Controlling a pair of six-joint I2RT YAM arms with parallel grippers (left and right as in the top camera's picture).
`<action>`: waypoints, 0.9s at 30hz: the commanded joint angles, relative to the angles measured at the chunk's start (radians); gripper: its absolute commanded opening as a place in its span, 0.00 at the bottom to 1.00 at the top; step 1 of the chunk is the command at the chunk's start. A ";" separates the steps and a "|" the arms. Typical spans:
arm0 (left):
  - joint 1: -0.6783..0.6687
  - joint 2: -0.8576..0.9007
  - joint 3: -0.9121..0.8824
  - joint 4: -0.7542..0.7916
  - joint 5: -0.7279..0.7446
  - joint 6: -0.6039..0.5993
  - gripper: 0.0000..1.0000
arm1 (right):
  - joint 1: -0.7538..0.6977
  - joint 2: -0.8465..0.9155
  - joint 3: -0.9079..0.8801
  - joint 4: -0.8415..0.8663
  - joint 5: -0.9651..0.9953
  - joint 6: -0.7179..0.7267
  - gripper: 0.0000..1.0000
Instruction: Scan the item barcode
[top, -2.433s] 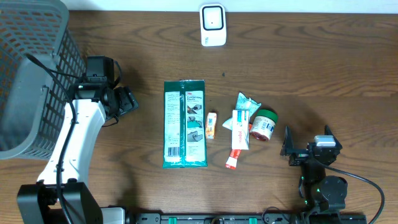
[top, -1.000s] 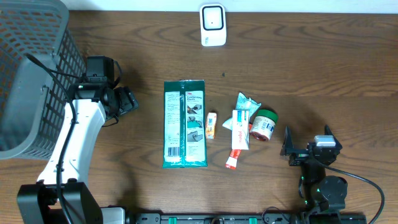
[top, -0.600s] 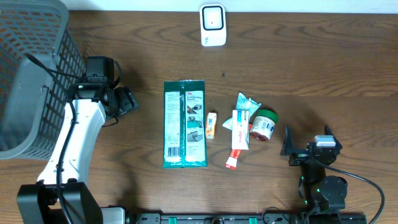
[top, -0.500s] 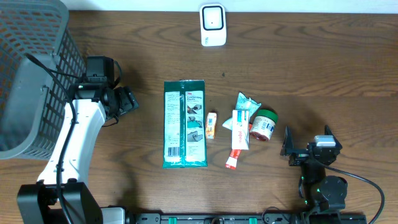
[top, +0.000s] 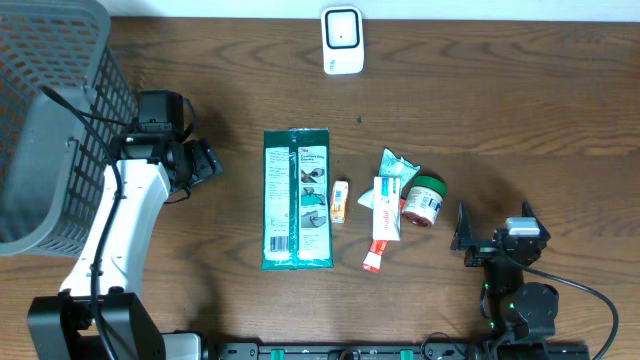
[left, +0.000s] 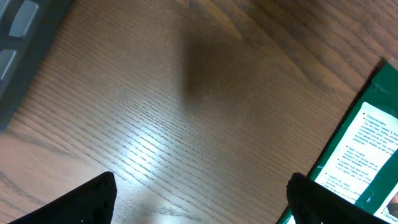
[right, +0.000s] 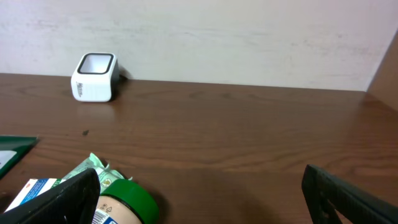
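Flat green plastic wipes pack with white printed label (top: 296, 199) is laid lengthwise mid-counter (top: 520, 120), well below the white boxy scanner (top: 341, 39). Grey mesh basket (top: 50, 50) is seen far left, contents not discernible. Left jaws are spread wide near the pack, nothing held; right jaws likewise.

Brown wooden table (top: 520, 120): white box-shaped scanner (top: 341, 40) at far edge, centre. Mid-table row, left to right: flat green plastic wipes pack (top: 297, 198), small orange carton (top: 340, 201) just beside it, long white-and-red toothpaste box (top: 384, 222), green-lidded round jar (top: 424, 200). Crumpled green-white sachet (top: 396, 166) behind the toothpaste box, touching it. Grey mesh plastic basket (top: 50, 100) far left.
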 joint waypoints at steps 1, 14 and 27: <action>0.003 -0.003 0.005 -0.002 -0.016 0.005 0.88 | 0.003 -0.002 -0.001 -0.005 -0.022 -0.005 0.99; 0.003 -0.003 0.005 -0.002 -0.016 0.005 0.88 | 0.002 -0.002 0.019 -0.009 -0.163 0.069 0.99; 0.003 -0.003 0.005 -0.002 -0.016 0.005 0.89 | 0.002 0.311 0.690 -0.444 -0.086 0.193 0.99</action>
